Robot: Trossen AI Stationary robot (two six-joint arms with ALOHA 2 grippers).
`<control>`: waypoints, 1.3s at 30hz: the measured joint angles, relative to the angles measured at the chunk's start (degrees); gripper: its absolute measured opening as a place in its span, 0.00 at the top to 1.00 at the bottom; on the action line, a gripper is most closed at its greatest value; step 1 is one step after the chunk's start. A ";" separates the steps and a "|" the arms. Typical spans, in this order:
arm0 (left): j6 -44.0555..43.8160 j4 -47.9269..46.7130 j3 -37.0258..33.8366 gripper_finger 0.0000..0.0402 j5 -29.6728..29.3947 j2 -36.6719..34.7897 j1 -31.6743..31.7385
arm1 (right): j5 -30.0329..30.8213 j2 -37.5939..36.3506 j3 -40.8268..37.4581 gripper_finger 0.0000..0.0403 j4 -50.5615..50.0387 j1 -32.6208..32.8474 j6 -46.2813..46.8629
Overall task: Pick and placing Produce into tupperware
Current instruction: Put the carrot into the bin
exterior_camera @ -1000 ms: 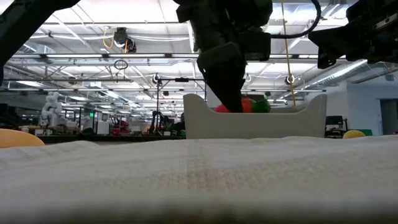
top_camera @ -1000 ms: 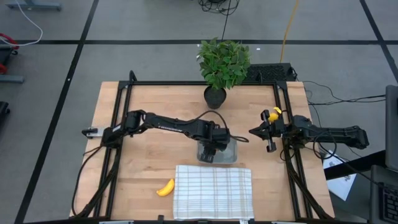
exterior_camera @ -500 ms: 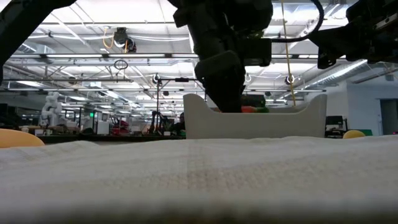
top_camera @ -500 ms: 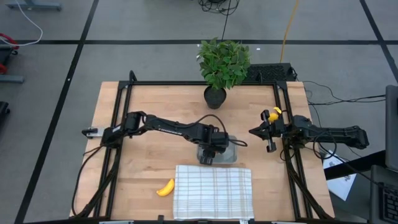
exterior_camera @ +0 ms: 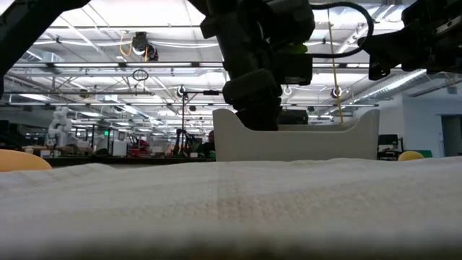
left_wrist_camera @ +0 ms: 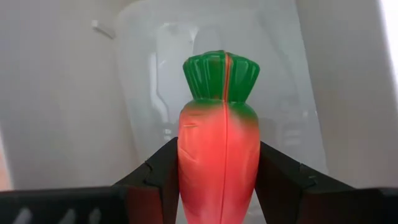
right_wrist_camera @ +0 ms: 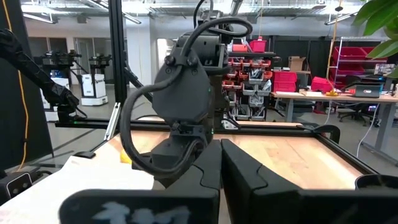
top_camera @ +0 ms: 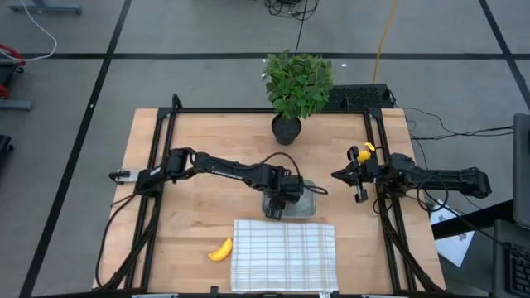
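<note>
My left gripper (top_camera: pixel 276 211) reaches down into the tupperware (top_camera: pixel 308 204), a shallow clear container just beyond the checked cloth, and is shut on the orange carrot (left_wrist_camera: pixel 219 155). In the low view the gripper (exterior_camera: pixel 253 119) dips behind the tupperware's wall (exterior_camera: pixel 325 141), which hides the carrot. The banana (top_camera: pixel 220 250) lies on its side on the table left of the cloth and shows at the left edge of the low view (exterior_camera: pixel 14 159). The small round yellow fruit (top_camera: pixel 365 151) sits by the right arm. My right gripper (top_camera: pixel 341 175) waits shut near the table's right edge. My left gripper pinches the carrot's orange body (left_wrist_camera: pixel 186 168) between its two fingers (left_wrist_camera: pixel 155 177), one on each side. The fingers come from above, pointing down, and lie across the carrot. Its green top (left_wrist_camera: pixel 221 74) points to the right, over the tupperware's floor. Whether it touches the floor does not show.
A leafy plant in a black pot (top_camera: pixel 286 127) stands at the table's far edge. The white checked cloth (top_camera: pixel 284 255) lies at the near edge, right before the tupperware. A black frame (top_camera: pixel 157 165) runs along the table's left, right and far sides.
My left gripper has gone down into the tupperware with the carrot. In the low view the carrot showed above the container's wall a second ago and is now sunk behind it. The right arm has kept still.
</note>
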 joint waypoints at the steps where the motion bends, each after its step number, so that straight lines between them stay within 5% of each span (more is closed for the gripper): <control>1: -0.62 -0.02 0.00 0.60 0.40 0.00 0.18 | 0.00 0.00 0.00 1.00 0.00 0.00 0.00; 39: -1.05 2.72 -3.61 0.60 1.78 0.00 0.86 | -0.02 0.00 0.00 1.00 -0.63 0.01 0.00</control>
